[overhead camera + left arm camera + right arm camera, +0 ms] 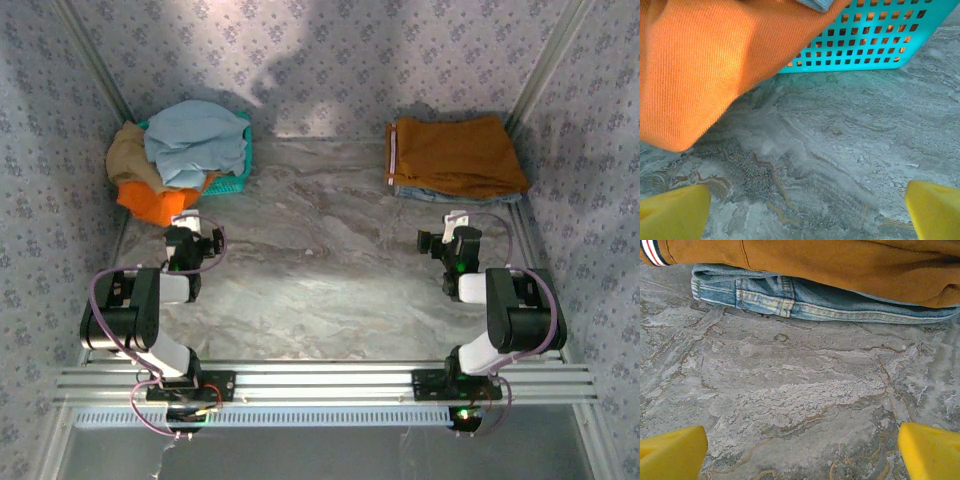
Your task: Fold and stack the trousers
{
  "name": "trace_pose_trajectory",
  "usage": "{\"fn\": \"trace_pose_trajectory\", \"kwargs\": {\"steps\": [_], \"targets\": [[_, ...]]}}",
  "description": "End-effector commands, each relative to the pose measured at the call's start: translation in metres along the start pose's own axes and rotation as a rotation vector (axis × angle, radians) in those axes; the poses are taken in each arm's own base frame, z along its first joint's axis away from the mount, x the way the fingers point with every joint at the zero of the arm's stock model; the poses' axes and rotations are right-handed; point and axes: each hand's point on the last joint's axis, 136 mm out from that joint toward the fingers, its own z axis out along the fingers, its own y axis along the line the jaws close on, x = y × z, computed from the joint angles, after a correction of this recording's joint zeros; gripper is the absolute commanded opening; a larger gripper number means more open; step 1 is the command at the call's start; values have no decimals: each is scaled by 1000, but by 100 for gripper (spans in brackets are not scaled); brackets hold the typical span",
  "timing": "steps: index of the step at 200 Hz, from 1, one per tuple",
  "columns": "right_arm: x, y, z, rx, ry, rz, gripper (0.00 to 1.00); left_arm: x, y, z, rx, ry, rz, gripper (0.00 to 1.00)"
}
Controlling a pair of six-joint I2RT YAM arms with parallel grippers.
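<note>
Two tools first: holding left tool [807,210] and right tool [802,452] spread wide, gripping nothing, low over grey marbled tabletop [320,270]. Farther out at far left, finding large pale sky-blue trousers [200,140] of thin soft fabric heaped atop teal plastic mesh basket [234,182]. Expecting light, limp, sliding cloth; favouring pinching a raised upper fold.

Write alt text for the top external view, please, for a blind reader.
Pale blue trousers top a teal basket far left, with a tan garment and an orange garment; folded rust-brown trousers lie far right. The left pincer and right pincer face them.
</note>
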Motion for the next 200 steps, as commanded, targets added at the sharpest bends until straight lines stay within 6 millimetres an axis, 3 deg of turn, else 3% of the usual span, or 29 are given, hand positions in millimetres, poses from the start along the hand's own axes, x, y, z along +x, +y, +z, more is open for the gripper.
{"fn": "trace_pose_trajectory", "kwargs": {"steps": [1, 18, 37, 70, 89, 108, 121, 138, 158, 171, 200], "targets": [[-13, -2, 0, 9, -40, 19, 100, -12, -3, 2, 22, -28, 0, 100], [-22, 0, -1, 17, -40, 5, 100, -22, 0, -2, 0, -11, -2, 100], [-45, 6, -8, 27, 9, -42, 100, -52, -1, -16, 0, 13, 12, 100], [-114, 28, -45, 25, -63, 0, 100, -122, -7, -66, 32, -72, -36, 100], [-143, 34, -71, 41, -8, 99, 100, -153, -5, -98, 38, -90, -152, 100], [-150, 30, -89, 15, 134, 344, 100, -177, 0, -128, 28, -55, -304, 100], [-135, 17, -88, 28, 226, 585, 100, -185, 4, -147, 16, -19, -381, 100], [-132, 31, -75, -217, 263, 735, 100, -188, 20, -164, -47, -67, -513, 100], [-128, 37, -71, -273, 281, 744, 96, -202, 18, -166, 42, -147, -557, 100], [-129, 46, -75, -272, 283, 699, 96, -200, 29, -154, -40, -81, -559, 97], [-134, 73, -84, -295, 284, 523, 100, -185, 42, -98, -190, 186, -478, 96]]}}
